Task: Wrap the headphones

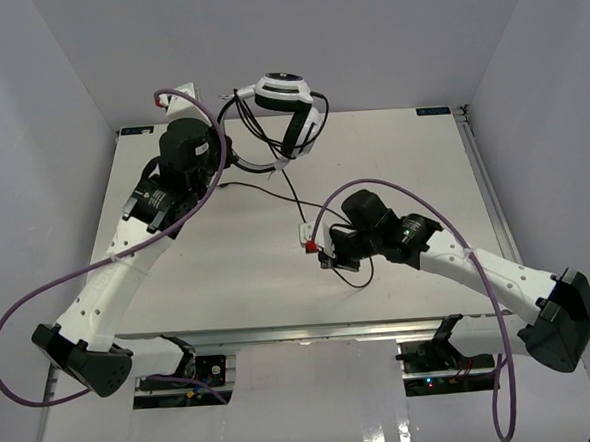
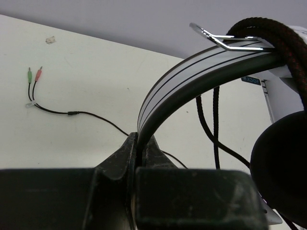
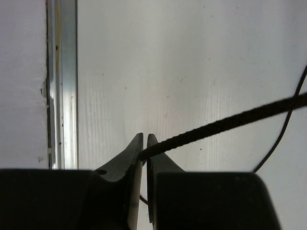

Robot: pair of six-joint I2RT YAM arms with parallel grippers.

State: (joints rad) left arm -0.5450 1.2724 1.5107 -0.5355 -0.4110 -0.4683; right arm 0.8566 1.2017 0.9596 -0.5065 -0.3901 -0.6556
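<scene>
Table (image 1: pixel 229 295) w/ purple cables (image 1: pixel 374 182) nr headphones (image 1: pixel 287 91)

This is a robotics lab test cell rather than a lived-in room. A plain white table (image 1: pixel 239 285) fills the middle of the top view, boxed in by bare pale walls (image 1: pixel 364 36) at the top, left and right. Two white-and-black robot arms (image 1: pixel 118 272) are bolted along its lower edge, trailing thick purple cables (image 1: pixel 373 183). An aluminium rail (image 1: pixel 486 199) lines the right side, and exposed electronics (image 1: pixel 429 358) with small lit indicators sit below the bottom edge.
</scene>
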